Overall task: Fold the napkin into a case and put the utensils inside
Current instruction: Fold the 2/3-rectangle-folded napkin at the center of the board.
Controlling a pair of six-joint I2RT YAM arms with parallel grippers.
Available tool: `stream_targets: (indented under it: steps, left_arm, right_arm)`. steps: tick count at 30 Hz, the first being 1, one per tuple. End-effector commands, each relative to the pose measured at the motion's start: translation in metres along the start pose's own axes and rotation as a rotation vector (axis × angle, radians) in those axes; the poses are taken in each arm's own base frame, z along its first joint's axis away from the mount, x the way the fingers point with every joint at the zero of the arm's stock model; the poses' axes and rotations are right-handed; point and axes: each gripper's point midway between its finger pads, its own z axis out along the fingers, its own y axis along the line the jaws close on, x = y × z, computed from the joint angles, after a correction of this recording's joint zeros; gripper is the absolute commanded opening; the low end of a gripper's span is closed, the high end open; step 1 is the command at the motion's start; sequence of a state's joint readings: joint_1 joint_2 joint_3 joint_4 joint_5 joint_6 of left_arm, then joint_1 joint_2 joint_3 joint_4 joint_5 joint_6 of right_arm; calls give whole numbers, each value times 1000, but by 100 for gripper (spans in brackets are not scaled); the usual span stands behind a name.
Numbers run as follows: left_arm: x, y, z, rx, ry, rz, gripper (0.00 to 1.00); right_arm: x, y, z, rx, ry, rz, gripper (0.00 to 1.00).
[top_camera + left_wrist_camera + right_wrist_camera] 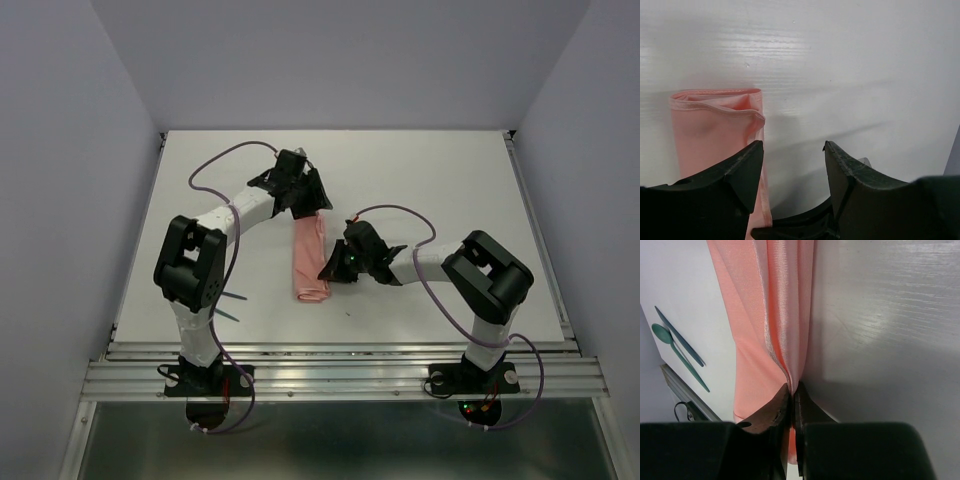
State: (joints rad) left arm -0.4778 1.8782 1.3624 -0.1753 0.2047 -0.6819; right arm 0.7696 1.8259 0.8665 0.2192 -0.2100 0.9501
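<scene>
At the middle of the table (450, 180) lies the napkin (311, 262), a narrow pink strip. The left claw (792, 150) hangs released over its far end; the right claw (792, 390) pinches its right edge. The utensils (677, 347) lie toward the near-left corner.

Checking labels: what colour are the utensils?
Teal-green utensils, clearest in the right wrist view.

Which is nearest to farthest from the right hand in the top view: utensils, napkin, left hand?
From the right hand:
1. napkin, pinched in it, just to its left.
2. left hand, open, at the napkin's far end.
3. utensils, far off to the near left.
</scene>
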Motion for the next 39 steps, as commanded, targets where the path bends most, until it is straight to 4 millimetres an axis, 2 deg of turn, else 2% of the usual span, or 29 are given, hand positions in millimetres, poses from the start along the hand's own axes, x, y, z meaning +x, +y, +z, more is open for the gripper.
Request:
stream_targets:
  steps: [1,3,6,7,9,10,11,13,16,20,23,24,30,35,39]
  left_arm:
    - [-21,-15,-33,-10,-69,81,62]
    - [-24,-14,-40,-21,-86,87,58]
    - [-26,1,-43,-77,-111,84,49]
    - [-25,4,-42,-85,-110,83,39]
    - [-19,16,-37,-106,-90,78,28]
    - [-17,21,-32,-117,-80,74,21]
    - [-15,24,-30,-125,-72,75,9]
    - [-10,34,-23,-151,-58,73,0]
    - [-3,45,-15,-179,-40,70,0]
    - [3,58,-2,-216,-20,71,0]
    - [7,64,10,-224,-2,72,0]
    - [11,67,15,-229,11,72,0]
    - [9,59,27,-184,16,70,0]
    - [6,59,31,-190,22,83,0]
    - [2,51,26,-163,12,99,0]
  right_arm:
    - [2,-5,3,8,-2,-7,9]
    - [2,-5,3,8,0,-5,9]
    - [2,-4,3,7,-3,-7,9]
    - [1,-4,3,8,-4,-7,9]
    - [1,-4,2,6,-5,-8,10]
    - [1,-4,2,5,-4,-8,14]
    - [1,-3,1,4,-4,-11,17]
    - [-1,-1,-2,-1,-13,-14,23]
    - [-6,1,-10,4,-44,-17,38]
    - [-5,-1,-18,15,-55,-22,40]
    - [-5,1,-21,9,-54,-25,31]
    - [-5,0,-21,11,-54,-24,21]
    - [-2,1,-15,-8,-34,-32,1]
    - [1,8,-17,-46,-19,-43,1]
    - [5,11,-20,-68,-3,-49,1]
